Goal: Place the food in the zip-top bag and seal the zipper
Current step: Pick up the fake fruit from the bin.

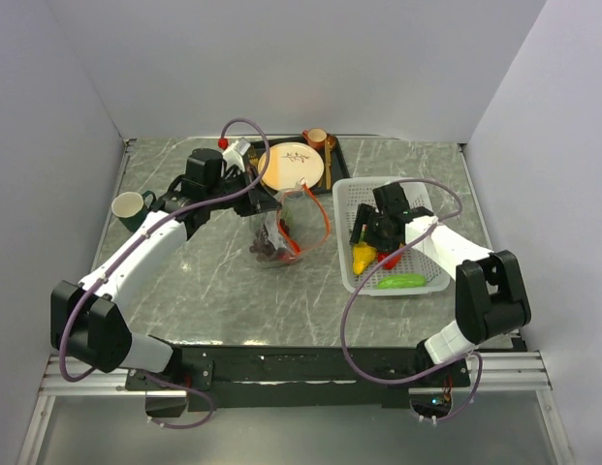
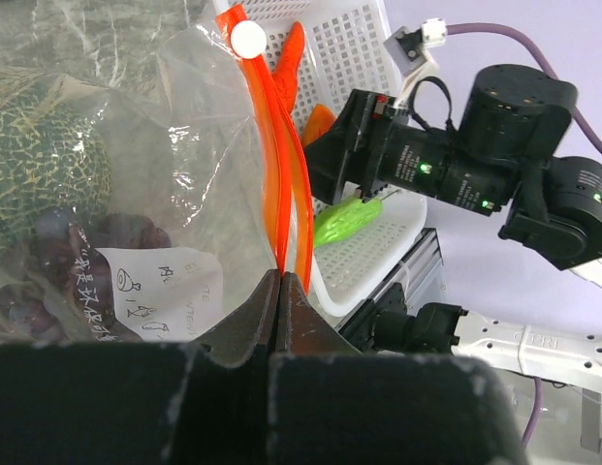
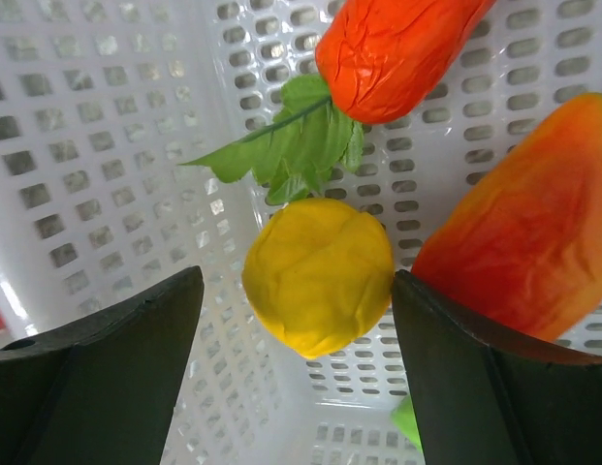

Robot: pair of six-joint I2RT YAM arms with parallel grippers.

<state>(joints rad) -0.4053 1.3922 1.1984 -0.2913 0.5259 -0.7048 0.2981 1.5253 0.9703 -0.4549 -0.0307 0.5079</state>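
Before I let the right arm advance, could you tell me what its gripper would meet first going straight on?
Most likely the yellow bell pepper: it lies centred between the open fingers of the right gripper, inside the white basket. How far off it is, the wrist view does not show.

A table [image 1: 233, 300] with a grey-green marbled top fills the middle of the overhead view, veined with pale lines and faintly glossy. Behind the table stands a plain white back wall [image 1: 301, 58]. A white left wall [image 1: 39, 145] and a white right wall [image 1: 562, 145] rise at the table's sides, closing it in on three sides. Along the table's near edge runs a silver aluminium rail [image 1: 514, 368] bearing a black mounting plate [image 1: 281, 366]. The light over the table is even and soft, and shadows are faint.
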